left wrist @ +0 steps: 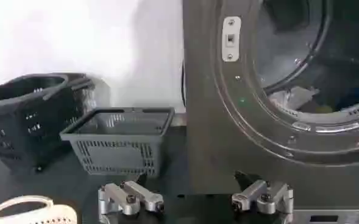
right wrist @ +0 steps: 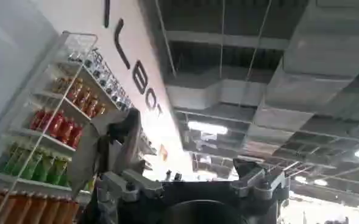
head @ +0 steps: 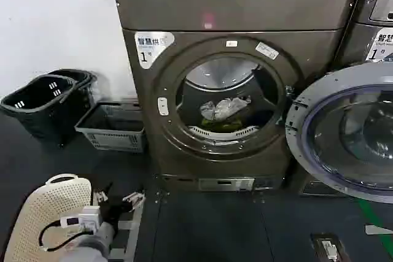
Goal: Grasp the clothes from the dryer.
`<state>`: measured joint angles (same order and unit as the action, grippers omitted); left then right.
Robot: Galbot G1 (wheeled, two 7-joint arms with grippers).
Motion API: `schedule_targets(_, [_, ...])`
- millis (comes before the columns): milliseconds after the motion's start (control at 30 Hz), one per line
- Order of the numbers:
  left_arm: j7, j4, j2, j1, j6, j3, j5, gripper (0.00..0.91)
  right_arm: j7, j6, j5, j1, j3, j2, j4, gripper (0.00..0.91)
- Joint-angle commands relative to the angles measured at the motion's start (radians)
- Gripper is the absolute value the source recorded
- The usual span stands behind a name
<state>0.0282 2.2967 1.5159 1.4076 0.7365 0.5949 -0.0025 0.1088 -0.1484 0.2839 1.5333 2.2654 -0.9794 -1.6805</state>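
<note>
The dryer (head: 227,84) stands against the wall, bronze-grey, a white "1" sticker (head: 149,47) at its upper left corner. Its round door (head: 347,130) hangs swung wide to the right, so the shiny drum (head: 224,73) is open to view. Left of the machine on the dark floor (head: 233,231) sit a grey slatted basket (head: 113,126) and, farther left, a black wheeled basket (head: 46,99); a cream basket (head: 49,213) lies low in the near corner. The clothes (head: 224,110) rest at the bottom of the drum, a pale crumpled piece over a yellow-green one. The left end effector (left wrist: 194,199) hovers low outside the dryer's lower left front, fingers apart. The right end effector (right wrist: 194,185) points up toward the ceiling, fingers apart, gripping nothing.
</note>
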Motion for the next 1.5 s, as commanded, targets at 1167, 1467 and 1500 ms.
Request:
schedule_targets(1167, [-0.011, 0.001, 0.002, 0.007, 0.049, -0.006, -0.002, 0.907, -0.021, 0.041, 0.032, -0.004, -0.015, 0.009, 0.031, 0.907])
schedule_targets(1467, [-0.013, -0.001, 0.004, 0.009, 0.049, -0.009, -0.013, 0.907, -0.021, 0.042, 0.032, -0.004, -0.012, 0.012, 0.036, 0.907])
schedule_targets(1500, [-0.013, -0.001, 0.004, 0.010, 0.049, -0.009, -0.013, 0.907, -0.021, 0.043, 0.032, -0.004, -0.012, 0.012, 0.037, 0.907])
